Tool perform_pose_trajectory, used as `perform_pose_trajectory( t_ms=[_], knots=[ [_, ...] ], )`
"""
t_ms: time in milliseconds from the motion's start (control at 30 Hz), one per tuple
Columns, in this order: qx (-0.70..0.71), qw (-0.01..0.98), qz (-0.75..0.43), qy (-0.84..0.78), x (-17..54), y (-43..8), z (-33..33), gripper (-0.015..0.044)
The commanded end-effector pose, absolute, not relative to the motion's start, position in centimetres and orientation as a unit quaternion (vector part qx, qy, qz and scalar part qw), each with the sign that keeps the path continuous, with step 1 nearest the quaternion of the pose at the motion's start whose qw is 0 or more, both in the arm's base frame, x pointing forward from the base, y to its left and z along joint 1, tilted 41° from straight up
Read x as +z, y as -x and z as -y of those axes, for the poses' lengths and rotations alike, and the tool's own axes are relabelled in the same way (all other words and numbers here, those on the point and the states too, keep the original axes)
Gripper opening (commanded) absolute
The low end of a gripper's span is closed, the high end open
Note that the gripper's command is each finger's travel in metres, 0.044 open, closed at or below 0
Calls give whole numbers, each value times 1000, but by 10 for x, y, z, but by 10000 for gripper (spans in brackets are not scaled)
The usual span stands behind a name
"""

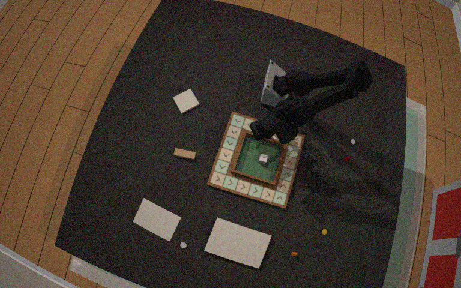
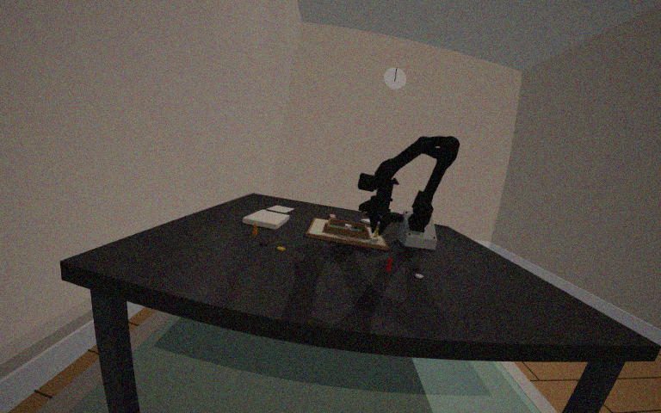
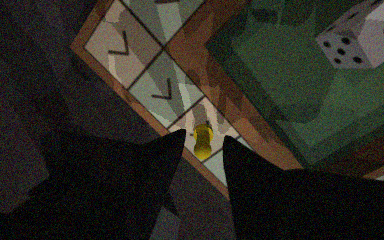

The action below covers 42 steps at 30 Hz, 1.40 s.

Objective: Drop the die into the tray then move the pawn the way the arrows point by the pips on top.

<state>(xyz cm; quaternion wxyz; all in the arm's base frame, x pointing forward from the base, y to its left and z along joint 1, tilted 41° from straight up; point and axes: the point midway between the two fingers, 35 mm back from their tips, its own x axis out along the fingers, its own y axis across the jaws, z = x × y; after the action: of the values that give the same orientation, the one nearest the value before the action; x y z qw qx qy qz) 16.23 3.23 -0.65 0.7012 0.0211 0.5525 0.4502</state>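
The yellow pawn (image 2: 377, 228) (image 3: 202, 143) stands upright on a pale square, the third from a corner of the board (image 1: 246, 196) (image 3: 122, 94). The arm hides it in the top view. My gripper (image 2: 375, 232) (image 3: 204, 137) is partly open, its fingertips on either side of the pawn, with a gap visible on both sides in the wrist view. The white die (image 1: 263, 158) (image 3: 350, 45) lies in the green dice tray (image 1: 250, 152) (image 3: 280, 75). Its top shows one pip in the top view; a side face shows five in the wrist view.
A red pawn (image 1: 347, 158) (image 2: 388, 264), an orange pawn (image 1: 293, 254) (image 2: 255, 230), a yellow disc (image 1: 324, 231) (image 2: 281, 248) and white discs lie off the board. A wooden block (image 1: 184, 153) and several white slabs (image 1: 238, 242) (image 1: 156, 219) (image 1: 185, 101) are around it.
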Motion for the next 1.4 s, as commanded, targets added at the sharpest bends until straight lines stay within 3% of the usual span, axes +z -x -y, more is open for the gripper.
perform_pose_trajectory(
  t_ms=[0,333,1367],
  knots=[
    [450,701,-553,-24,-7,-162,-34,69],
    [450,701,-553,-24,-7,-162,-34,0],
    [449,700,-555,-23,82,-167,52,0]
  ],
)
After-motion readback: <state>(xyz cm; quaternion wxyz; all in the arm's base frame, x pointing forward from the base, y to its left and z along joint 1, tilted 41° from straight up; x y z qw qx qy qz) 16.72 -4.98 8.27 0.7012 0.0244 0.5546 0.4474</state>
